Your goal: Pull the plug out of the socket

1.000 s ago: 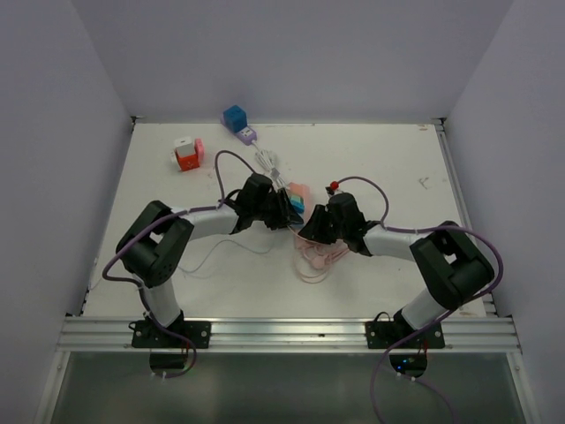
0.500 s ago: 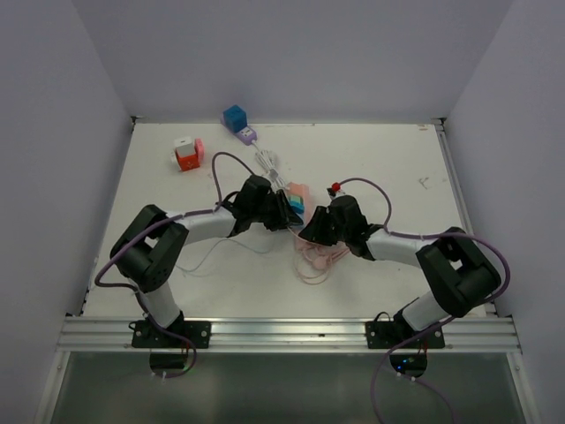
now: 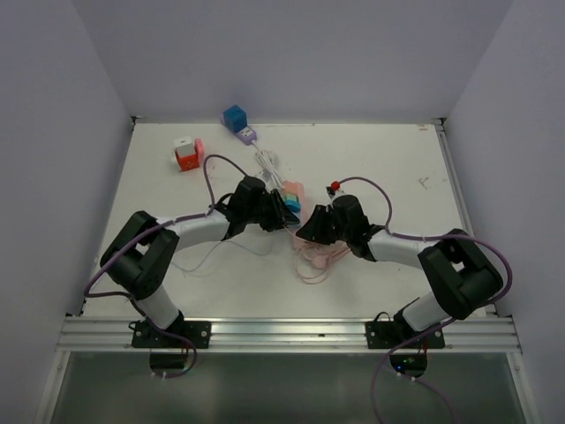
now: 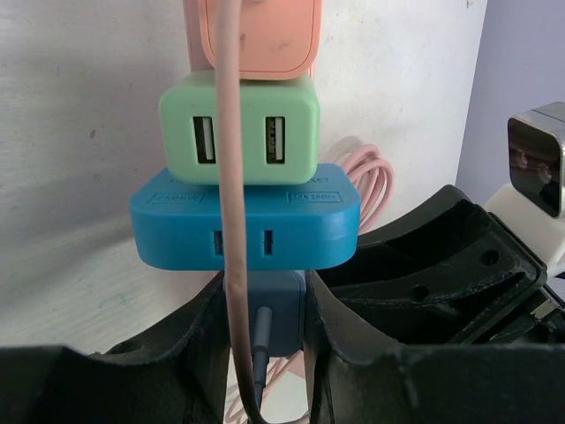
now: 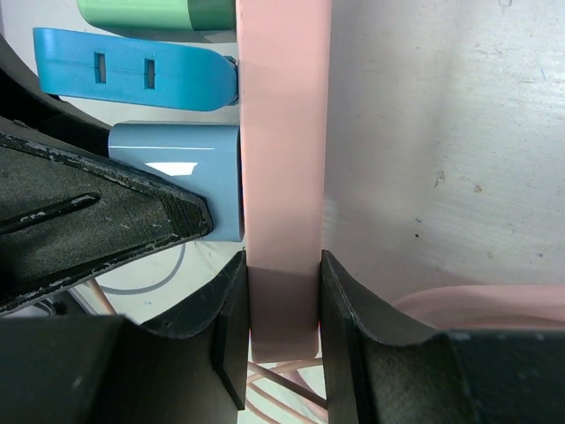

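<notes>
A pale blue plug (image 4: 265, 309) sits at the near end of a row with a blue adapter (image 4: 245, 216) and a green USB adapter (image 4: 238, 128), all on a pink socket strip (image 5: 282, 132). My left gripper (image 4: 265, 329) is shut on the pale blue plug, one finger on each side. My right gripper (image 5: 284, 300) is shut on the near end of the pink socket strip. In the right wrist view the pale blue plug (image 5: 190, 172) still sits against the strip. From above, the left gripper (image 3: 281, 212) and right gripper (image 3: 305, 231) meet at the strip (image 3: 296, 190) mid-table.
A pink cable coil (image 3: 316, 258) lies under the right gripper. A white cable (image 3: 269, 163) runs back to a blue cube on a purple socket (image 3: 238, 122). An orange, white and pink block (image 3: 186, 153) stands at the back left. Walls close in on both sides.
My left gripper's jaws have closed onto the pale blue plug. The left arm's elbow has swung left and the strip has shifted slightly to the left. The right grip is unchanged.
</notes>
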